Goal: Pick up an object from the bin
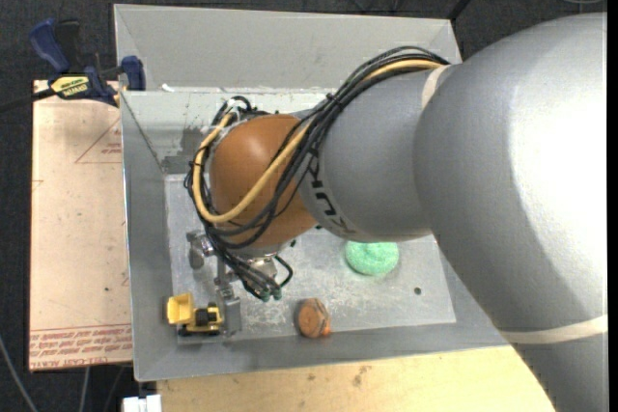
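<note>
The arm (483,159) reaches in from the right across the grey metal bin (290,48). Its wrist, under a rounded orange cover (253,178) looped with black and yellow cables (224,217), sits over the left half of the floor. Below the cover the hand (229,312) points down into the near-left part of the bin, its tip just beside the right end of a small yellow toy vehicle (193,313), seemingly a loader or digger with black wheels. The toy stands on the bin floor close to the near wall and the left wall. The tip looks to be touching the toy or very nearly so, but the wrist and cables hide too much of it to be sure. I cannot tell whether the hand is wide or narrow, and nothing can be seen gripped in it. To the right of the hand, near the near wall, lies a brown round thing (312,317), apart from the toy. Farther right and a little farther back rests a pale green lump (372,258), partly under the arm's edge.
</note>
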Controlling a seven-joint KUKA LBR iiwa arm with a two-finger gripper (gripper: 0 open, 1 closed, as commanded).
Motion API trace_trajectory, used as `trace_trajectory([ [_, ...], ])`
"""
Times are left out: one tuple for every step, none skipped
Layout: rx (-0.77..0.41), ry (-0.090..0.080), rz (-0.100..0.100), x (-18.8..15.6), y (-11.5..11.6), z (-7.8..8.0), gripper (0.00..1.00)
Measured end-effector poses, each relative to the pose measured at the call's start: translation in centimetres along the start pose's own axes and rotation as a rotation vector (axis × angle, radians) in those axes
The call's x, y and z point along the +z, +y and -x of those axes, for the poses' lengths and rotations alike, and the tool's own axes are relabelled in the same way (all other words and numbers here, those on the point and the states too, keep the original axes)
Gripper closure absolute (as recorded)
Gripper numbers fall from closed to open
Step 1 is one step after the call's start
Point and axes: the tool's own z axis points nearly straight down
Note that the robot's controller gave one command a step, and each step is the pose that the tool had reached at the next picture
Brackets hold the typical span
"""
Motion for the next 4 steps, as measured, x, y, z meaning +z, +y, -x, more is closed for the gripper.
trace_trajectory([
  [-0.017, -0.002, 0.000, 1.3, 0.7, -0.4, 0.00],
  [-0.212, -0.002, 0.001, 2.4, 2.3, -1.0, 1.00],
  [-0.212, -0.002, 0.001, 2.4, 2.2, -1.0, 1.00],
  [-0.391, 0.000, 0.001, -0.5, 1.8, 1.4, 1.00],
])
